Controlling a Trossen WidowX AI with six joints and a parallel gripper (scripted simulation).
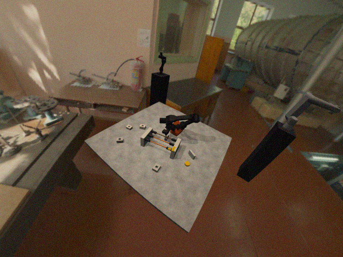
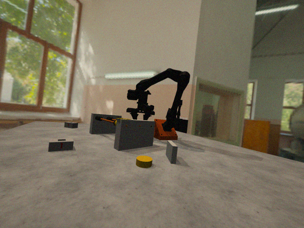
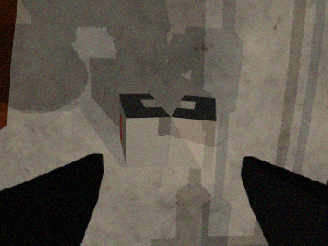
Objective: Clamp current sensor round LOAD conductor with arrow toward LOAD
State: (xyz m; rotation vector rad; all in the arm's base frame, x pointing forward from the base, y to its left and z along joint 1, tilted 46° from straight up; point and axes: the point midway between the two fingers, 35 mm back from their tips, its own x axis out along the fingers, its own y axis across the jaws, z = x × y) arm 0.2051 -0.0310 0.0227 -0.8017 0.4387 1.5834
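Observation:
The open sensor (image 3: 146,141) (image 1: 166,138) stands on the table behind the rack of conductors. In the wrist view its two pale halves meet at a seam, with a V-shaped gap between their dark notched ends. A red mark shows on its left side; the arrow's direction cannot be read. My gripper (image 3: 173,164) (image 1: 165,132) (image 2: 140,118) is open and empty above the sensor, which shows between and beyond the fingertips. Three conductors span two grey end blocks. A yellow marker (image 1: 173,148) sits at the front conductor's (image 1: 158,145) end; its lettering is unreadable.
The near end block (image 2: 135,134) (image 1: 175,150) and far end block (image 2: 102,125) (image 1: 146,136) stand beside the arm. Several small pale blocks with square holes, one of them front left (image 1: 156,167), lie around. A yellow disc (image 1: 187,163) (image 2: 144,161) and an upright grey plate (image 1: 191,154) (image 2: 171,152) are nearby.

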